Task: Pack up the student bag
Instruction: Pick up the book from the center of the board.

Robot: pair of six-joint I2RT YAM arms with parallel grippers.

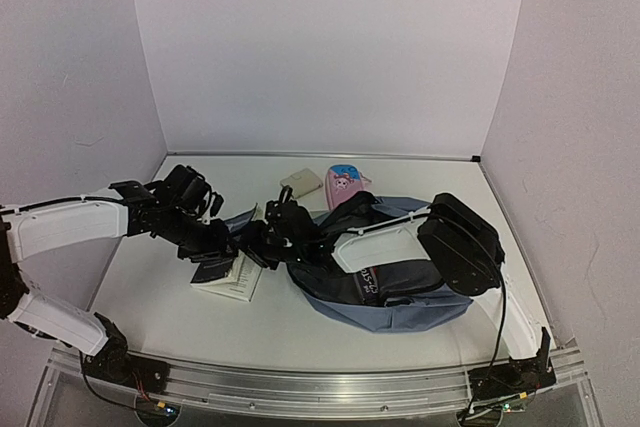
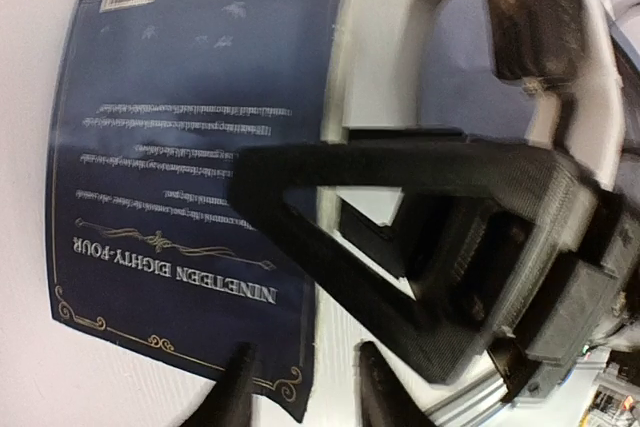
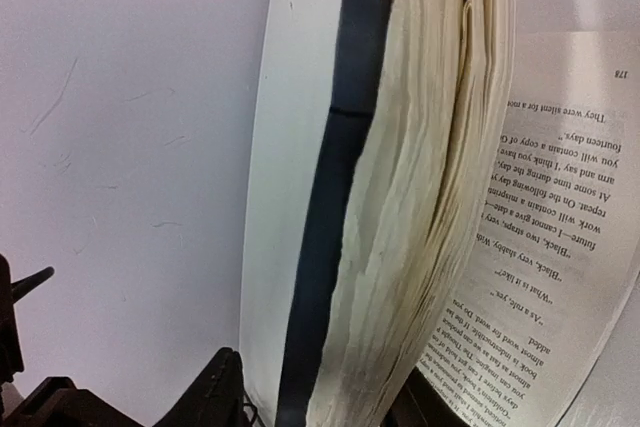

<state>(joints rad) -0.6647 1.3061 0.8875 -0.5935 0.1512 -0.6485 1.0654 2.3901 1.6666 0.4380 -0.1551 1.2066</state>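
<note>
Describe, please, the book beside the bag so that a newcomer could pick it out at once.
Find the grey-blue student bag on the white table; the book is just left of it. Unlike the pink pouch and small beige object beyond the bag, it has a dark blue cover titled Nineteen Eighty-Four.

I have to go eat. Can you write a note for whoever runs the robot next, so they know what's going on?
Left gripper: open over a corner of the book, holding nothing.
Right gripper: closing on the book's pages.
Book: on the table, left of the bag, outside it.
Pink pencil case: behind the bag, outside too.
Done: nothing visibly packed.
Left: book and pencil case into the bag.
</note>
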